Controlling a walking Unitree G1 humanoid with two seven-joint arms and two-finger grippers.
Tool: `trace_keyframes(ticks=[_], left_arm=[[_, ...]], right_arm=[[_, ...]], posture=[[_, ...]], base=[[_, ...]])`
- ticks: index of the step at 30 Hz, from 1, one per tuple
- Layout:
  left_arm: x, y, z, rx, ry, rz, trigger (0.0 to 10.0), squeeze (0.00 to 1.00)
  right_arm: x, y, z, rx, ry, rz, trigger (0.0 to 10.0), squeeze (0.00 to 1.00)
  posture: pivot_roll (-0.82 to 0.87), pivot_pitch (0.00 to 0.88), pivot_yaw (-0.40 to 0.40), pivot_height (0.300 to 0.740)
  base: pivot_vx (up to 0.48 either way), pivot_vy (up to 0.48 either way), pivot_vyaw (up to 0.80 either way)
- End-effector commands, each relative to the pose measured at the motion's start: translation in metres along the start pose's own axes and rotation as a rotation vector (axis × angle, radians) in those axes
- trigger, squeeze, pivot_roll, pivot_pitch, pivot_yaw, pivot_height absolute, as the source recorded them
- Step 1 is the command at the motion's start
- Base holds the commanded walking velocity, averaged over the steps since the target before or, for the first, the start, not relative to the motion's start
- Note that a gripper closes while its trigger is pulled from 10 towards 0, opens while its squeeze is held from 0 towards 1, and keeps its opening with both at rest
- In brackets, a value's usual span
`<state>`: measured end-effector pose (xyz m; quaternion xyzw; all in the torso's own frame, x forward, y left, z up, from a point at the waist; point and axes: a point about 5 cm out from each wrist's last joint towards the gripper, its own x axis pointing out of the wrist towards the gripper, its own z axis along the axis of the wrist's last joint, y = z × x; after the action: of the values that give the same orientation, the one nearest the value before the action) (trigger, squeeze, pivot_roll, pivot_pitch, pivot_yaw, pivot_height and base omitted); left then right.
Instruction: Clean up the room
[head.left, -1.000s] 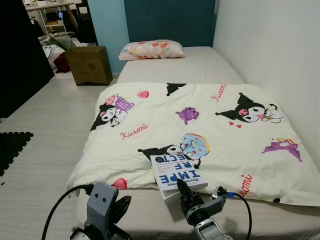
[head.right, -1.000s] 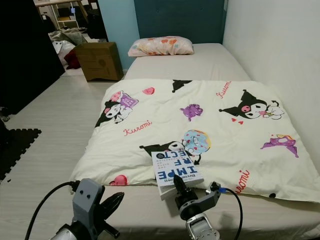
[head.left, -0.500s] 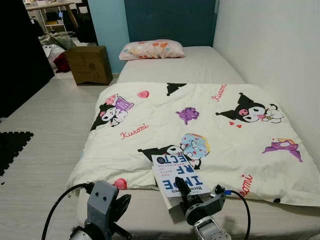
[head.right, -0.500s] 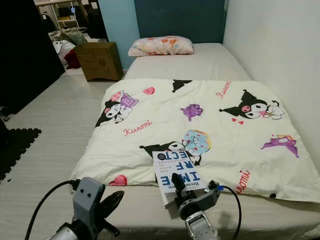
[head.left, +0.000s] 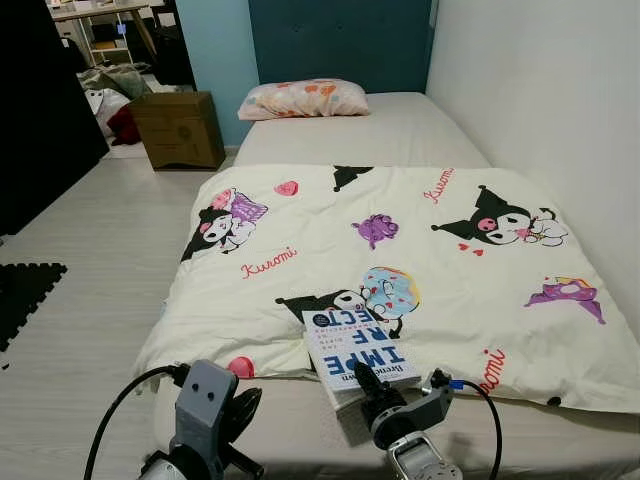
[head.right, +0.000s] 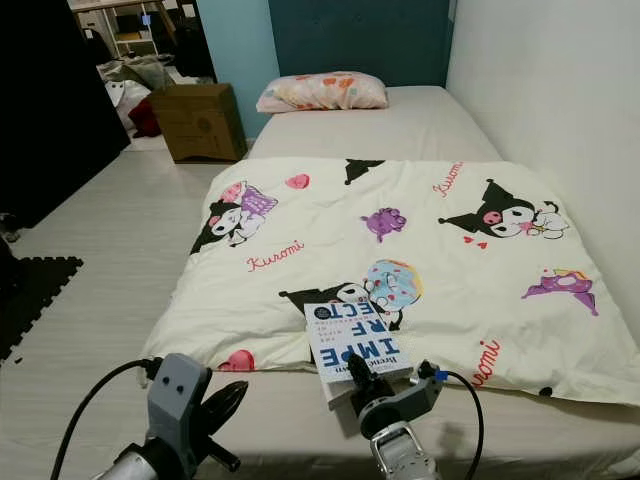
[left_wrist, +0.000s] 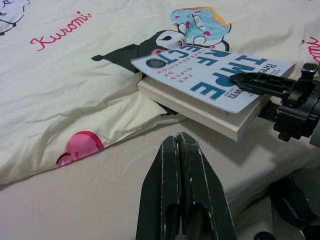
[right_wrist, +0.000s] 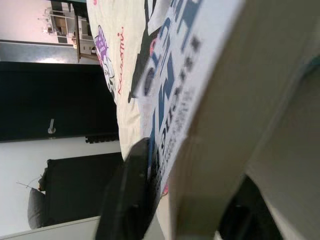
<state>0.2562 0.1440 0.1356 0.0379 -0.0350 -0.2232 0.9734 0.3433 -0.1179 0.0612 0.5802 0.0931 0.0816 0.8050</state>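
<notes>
The book (head.left: 358, 346), white-covered with large blue letters, lay at the foot end of the bed (head.left: 400, 130), its far part resting on the cream cartoon-print duvet (head.left: 400, 240) and its near edge lifted off the bare mattress. The right tool (head.left: 368, 384) was clamped on that near edge: in the left wrist view one black finger (left_wrist: 260, 82) lay across the top of the cover, and in the right wrist view the page block sat between the two fingers. The left tool (left_wrist: 181, 165) hung low, near the book's left corner but apart from it, above the bare mattress, its fingers pressed together and holding nothing. A patterned pillow (head.left: 303, 98) lay at the head of the bed.
</notes>
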Motion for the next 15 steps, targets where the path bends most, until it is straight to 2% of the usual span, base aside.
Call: trace_keyframes(ticks=[1, 2, 3, 5, 6, 13, 14, 15], left_arm=[[-0.0034, 0.0009, -0.0063, 0.002, 0.029, 0.002, 10.0, 0.00], [-0.0032, 0.0010, -0.0061, 0.003, 0.028, 0.002, 10.0, 0.00], [-0.0028, 0.0013, -0.0061, 0.004, 0.028, 0.002, 10.0, 0.00], [-0.0025, 0.0014, -0.0061, 0.005, 0.027, 0.002, 10.0, 0.00], [-0.0023, 0.0016, -0.0061, 0.006, 0.027, 0.002, 10.0, 0.00], [-0.0018, 0.0021, -0.0061, 0.009, 0.026, 0.003, 10.0, 0.00], [-0.0016, 0.0023, -0.0058, 0.011, 0.025, 0.003, 10.0, 0.00], [-0.0014, 0.0025, -0.0056, 0.012, 0.024, 0.003, 10.0, 0.00]], right_arm=[[0.0001, 0.0000, -0.0075, 0.013, 0.019, -0.001, 0.0, 0.00], [0.0003, 0.0004, -0.0075, 0.013, 0.019, 0.001, 0.0, 0.00], [0.0009, 0.0013, -0.0080, 0.003, 0.025, 0.002, 7.1, 0.00], [0.0013, 0.0019, -0.0084, -0.004, 0.029, 0.002, 7.1, 0.00], [0.0018, 0.0026, -0.0087, -0.011, 0.032, 0.002, 10.0, 0.00], [0.0028, 0.0044, -0.0089, -0.012, 0.033, 0.013, 10.0, 0.00], [0.0032, 0.0054, -0.0086, -0.003, 0.030, 0.021, 3.6, 0.00], [0.0034, 0.0060, -0.0084, 0.004, 0.029, 0.027, 3.6, 0.00]], posture=[[0.06, 0.285, 0.072, 0.577], [0.06, 0.283, 0.072, 0.577], [0.06, 0.283, 0.072, 0.577], [0.06, 0.282, 0.072, 0.577], [0.06, 0.280, 0.072, 0.577], [0.06, 0.272, 0.071, 0.577], [0.06, 0.269, 0.072, 0.577], [0.06, 0.269, 0.072, 0.577]], base=[[0.000, 0.000, 0.00], [0.000, 0.000, 0.00], [0.000, 0.000, 0.00], [0.000, 0.000, 0.00], [0.000, 0.000, 0.00], [0.000, 0.000, 0.00], [0.000, 0.000, 0.00], [0.000, 0.000, 0.00]])
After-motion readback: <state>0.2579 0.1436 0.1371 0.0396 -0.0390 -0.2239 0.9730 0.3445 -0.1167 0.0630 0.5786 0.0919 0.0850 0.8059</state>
